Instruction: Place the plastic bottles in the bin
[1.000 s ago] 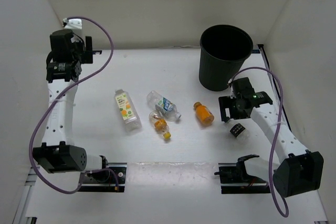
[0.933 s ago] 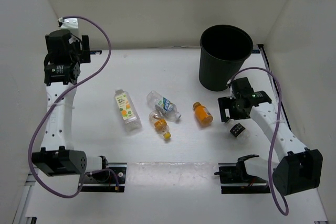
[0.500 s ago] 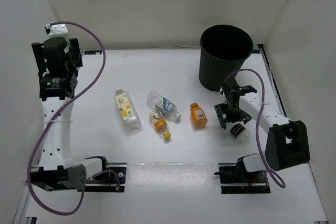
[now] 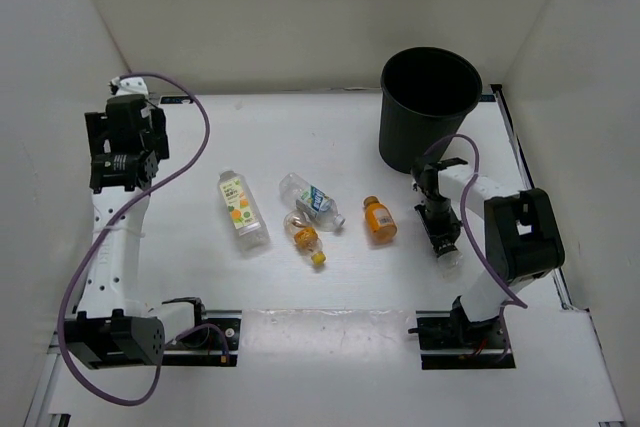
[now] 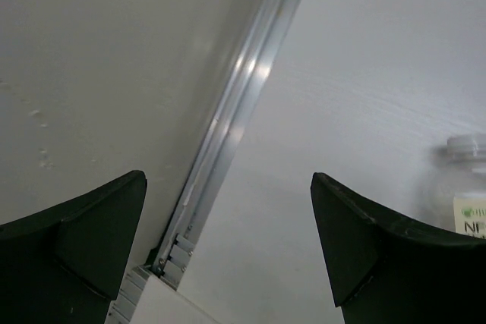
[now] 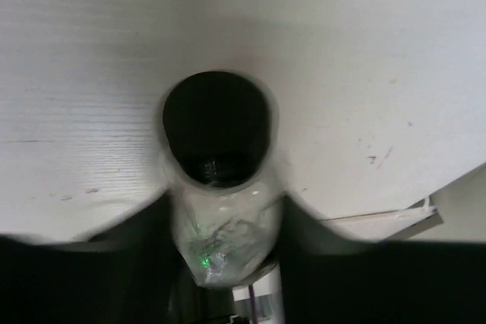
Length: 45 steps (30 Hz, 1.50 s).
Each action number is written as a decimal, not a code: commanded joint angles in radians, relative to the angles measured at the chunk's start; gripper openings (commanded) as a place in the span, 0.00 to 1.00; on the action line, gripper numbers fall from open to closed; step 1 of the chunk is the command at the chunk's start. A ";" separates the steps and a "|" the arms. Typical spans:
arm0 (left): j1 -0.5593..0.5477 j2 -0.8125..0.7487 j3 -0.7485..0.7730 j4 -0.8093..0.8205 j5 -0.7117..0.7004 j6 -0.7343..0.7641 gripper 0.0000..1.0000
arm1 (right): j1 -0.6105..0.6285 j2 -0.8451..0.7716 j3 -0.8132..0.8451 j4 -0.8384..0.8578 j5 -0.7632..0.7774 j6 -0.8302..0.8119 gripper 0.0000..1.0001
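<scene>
Far to the left of the tall round black plastic bin (image 4: 402,152), the white left arm (image 4: 108,237) stands reared up by the side wall. The left jaws gape wide with nothing between them, over bare white desk (image 4: 330,132) and an aluminium rail (image 5: 243,104). I'd guess it is keeping clear while the other arm works. Closer to the bin, still to its left and toward the near edge, four bottles lie on their sides in a loose row, none gripped. They are the clear plastic bottle with the white-green-orange label (image 4: 241,209), the clear bottle with the blue-white label (image 4: 311,201), the small clear bottle with the yellow cap (image 4: 305,239) just beside it, and the small orange bottle (image 4: 379,220) nearest the bin. Just on the near side of the bin, the right arm (image 4: 515,237) is folded tightly back on itself. The right jaws look closed around the body of a small clear bottle with a black label. That view is blurred, so this is my reading. Held so, it seems ready to be carried up to the bin's rim. I count five bottles, one bin and two arms, and the bin's dark inside shows me nothing.
</scene>
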 commanded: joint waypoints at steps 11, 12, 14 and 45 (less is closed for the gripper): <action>-0.072 -0.019 -0.156 -0.208 0.747 0.061 1.00 | 0.025 -0.236 0.235 -0.081 0.193 0.142 0.00; -0.087 -0.019 -0.170 -0.208 0.747 0.062 1.00 | 0.057 -0.284 0.307 -0.081 0.202 0.142 0.00; -0.098 -0.019 -0.179 -0.208 0.723 0.062 1.00 | 0.114 -0.349 0.388 -0.059 0.213 0.120 0.00; -0.223 0.272 -0.169 -0.123 0.777 -0.208 1.00 | 0.042 0.174 1.042 0.455 0.284 0.192 0.99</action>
